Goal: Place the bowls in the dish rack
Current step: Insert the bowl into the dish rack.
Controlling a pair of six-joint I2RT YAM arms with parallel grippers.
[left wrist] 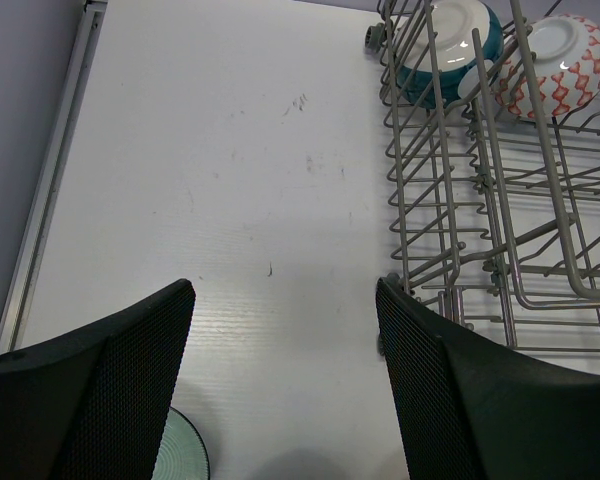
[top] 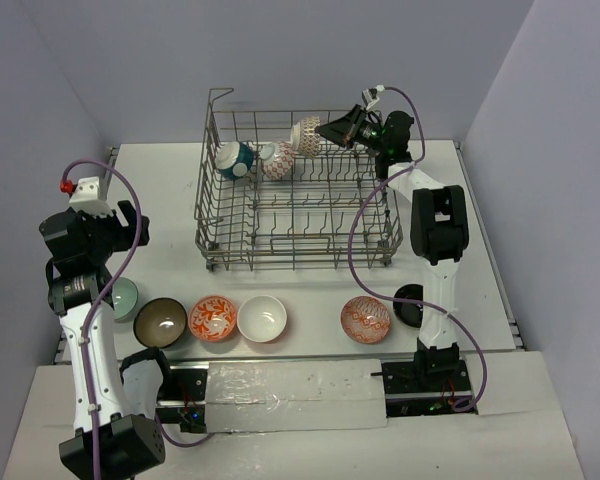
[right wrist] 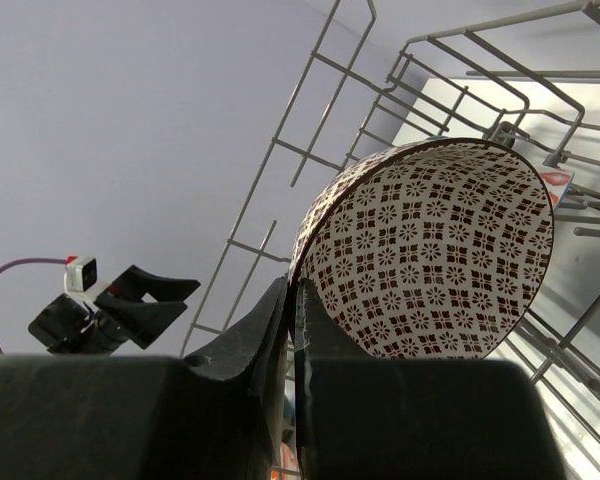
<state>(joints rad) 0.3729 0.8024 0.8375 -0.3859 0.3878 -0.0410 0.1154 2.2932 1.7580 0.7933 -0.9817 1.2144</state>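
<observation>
The right claw (right wrist: 293, 300) is clenched on the rim of a brown-and-white patterned bowl (right wrist: 430, 250), holding it on edge at the back of the grey wire dish rack (top: 280, 225). A teal bowl (top: 234, 160) and a red zigzag bowl (top: 277, 160) stand tilted in the back row. The left claw (left wrist: 285, 290) gapes wide, holding nothing, above the white surface (top: 160, 200) beside the rack. More bowls line the surface in front, from a pale green bowl (top: 125, 298) to a black bowl (top: 408, 300).

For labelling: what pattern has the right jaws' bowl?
Bowl: white flowers on dark brown; right wrist view.
</observation>
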